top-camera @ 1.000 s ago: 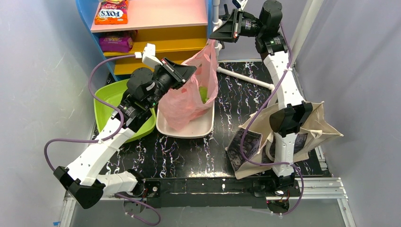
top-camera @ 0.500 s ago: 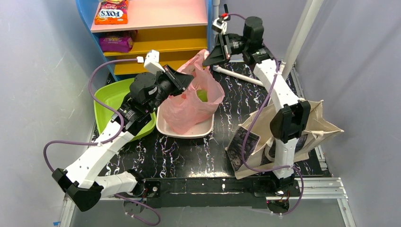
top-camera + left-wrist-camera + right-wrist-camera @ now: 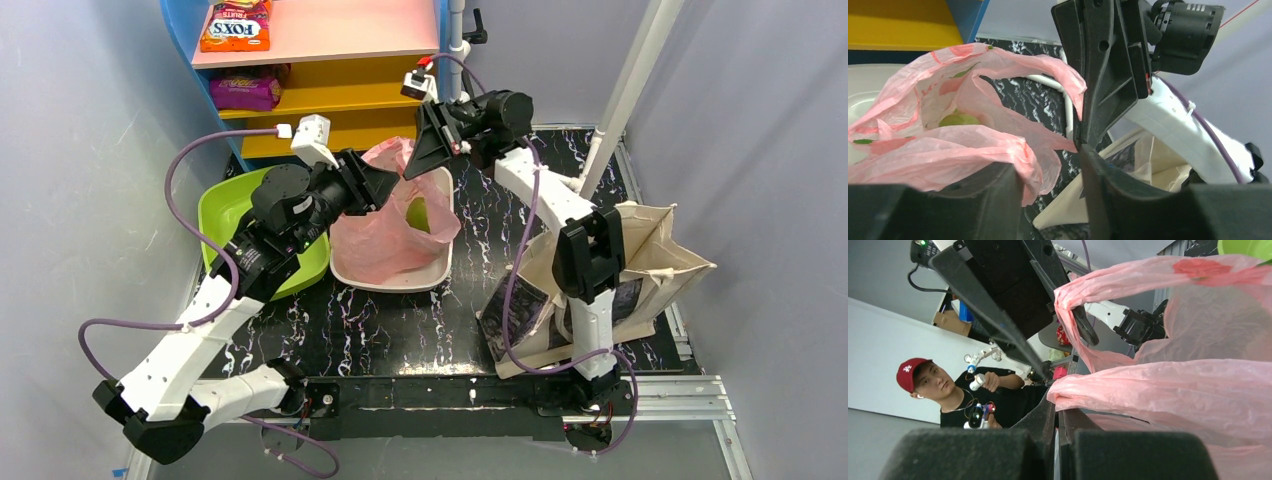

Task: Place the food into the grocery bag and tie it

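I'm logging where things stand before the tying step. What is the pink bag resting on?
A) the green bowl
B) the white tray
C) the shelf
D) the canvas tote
B: the top view shows the pink bag sitting in the white tray, beside the green bowl.

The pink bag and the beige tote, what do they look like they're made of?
The pink bag looks like thin plastic film: translucent, slightly glossy, crinkled and sagging in soft folds. The tote seems a stiff, matte woven cloth, perhaps canvas: it holds its open shape with sharp creases.
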You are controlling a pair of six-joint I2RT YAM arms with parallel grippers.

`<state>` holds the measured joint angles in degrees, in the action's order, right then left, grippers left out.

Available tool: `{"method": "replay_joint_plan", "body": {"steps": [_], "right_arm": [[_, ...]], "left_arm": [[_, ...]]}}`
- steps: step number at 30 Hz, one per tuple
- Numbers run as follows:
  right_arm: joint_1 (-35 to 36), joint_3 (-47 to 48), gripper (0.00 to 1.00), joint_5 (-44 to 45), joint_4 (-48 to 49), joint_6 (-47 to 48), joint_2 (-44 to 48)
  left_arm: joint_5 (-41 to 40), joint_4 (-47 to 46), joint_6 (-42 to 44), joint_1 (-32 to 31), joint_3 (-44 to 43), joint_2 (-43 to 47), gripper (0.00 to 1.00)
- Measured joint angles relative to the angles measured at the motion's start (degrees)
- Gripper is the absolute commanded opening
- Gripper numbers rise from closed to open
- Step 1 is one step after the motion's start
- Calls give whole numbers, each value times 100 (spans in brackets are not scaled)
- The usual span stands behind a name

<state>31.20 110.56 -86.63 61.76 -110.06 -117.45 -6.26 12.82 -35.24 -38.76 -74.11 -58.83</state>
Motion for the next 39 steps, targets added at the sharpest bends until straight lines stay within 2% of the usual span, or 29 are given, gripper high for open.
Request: {"method": "replay_joint_plan", "body": {"steps": [5,13,18,20,21,22,25,27,29,33,35,39], "right_arm": [[240,13,1,0,791,-629,-199],[302,-109,1,2,817,-723,-74],[295,-232,1,2,723,-627,20],[295,-254,1,2,719,-627,26],[295,-260,1,2,719,-632,26],[295,-262,1,2,723,-643,26],[295,-260,1,2,809,-772,24],[295,-254,1,2,927,-839,24],[297,-225,1,4,1054,-879,20],[321,-225,1,9,1248,-938,20],[334,-229,1,9,1322,-962,17],[343,-326,1,9,1388,-979,20]], "left_arm": [[129,745,601,0,-378,9,67],[219,2081,1521,0,-1158,481,64],[361,2734,1773,0,-1416,793,72],[605,2909,1821,0,-1550,848,82],[713,2970,1849,0,-1600,866,83],[800,3014,1875,0,-1624,887,82],[870,3237,1947,0,-1633,955,65],[863,3305,2087,0,-1574,1010,62],[861,3294,2304,0,-1349,1115,52],[835,3185,2695,0,-726,1259,50],[911,3136,2835,0,-481,1285,46],[1342,3091,3117,0,-254,1331,40]]}}
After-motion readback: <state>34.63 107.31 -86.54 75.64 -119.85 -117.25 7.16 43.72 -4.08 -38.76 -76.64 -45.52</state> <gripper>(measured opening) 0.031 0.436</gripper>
